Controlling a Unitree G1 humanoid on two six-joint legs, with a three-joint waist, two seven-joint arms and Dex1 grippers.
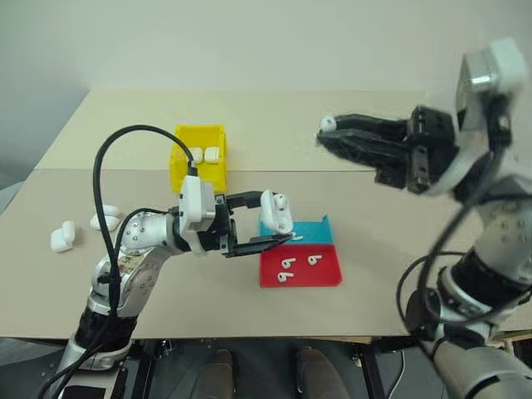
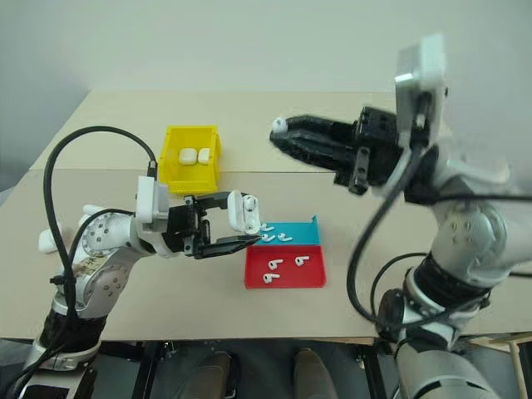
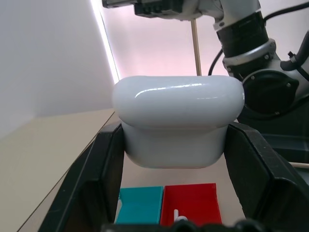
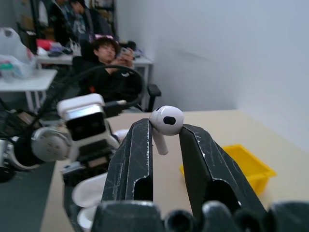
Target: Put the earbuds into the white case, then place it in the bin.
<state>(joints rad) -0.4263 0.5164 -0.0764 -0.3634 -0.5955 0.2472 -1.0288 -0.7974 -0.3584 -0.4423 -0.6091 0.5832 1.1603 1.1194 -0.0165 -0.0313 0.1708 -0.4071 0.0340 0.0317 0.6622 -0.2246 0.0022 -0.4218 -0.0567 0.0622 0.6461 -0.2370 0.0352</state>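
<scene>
**Case in my left gripper, one earbud in my right, both held above the table**

Nearest me, the red tray (image 1: 328, 278) holds three earbuds (image 1: 287, 264), stems lying flat. Touching its far edge, the teal tray (image 1: 312, 229) holds more; I cannot count them. Above them my left gripper (image 1: 264, 223) is clamped on the white case (image 1: 275, 211), lid swung up, long axis roughly level. To my left three spare cases (image 1: 62, 238) lie on the table (image 1: 374, 274). Higher, my right gripper (image 1: 327, 133) pinches one earbud (image 1: 327, 124), bud past the fingertips, stem tucked between them. Farthest, the yellow bin (image 1: 181, 162) holds two cases (image 1: 204, 154) side by side.
</scene>
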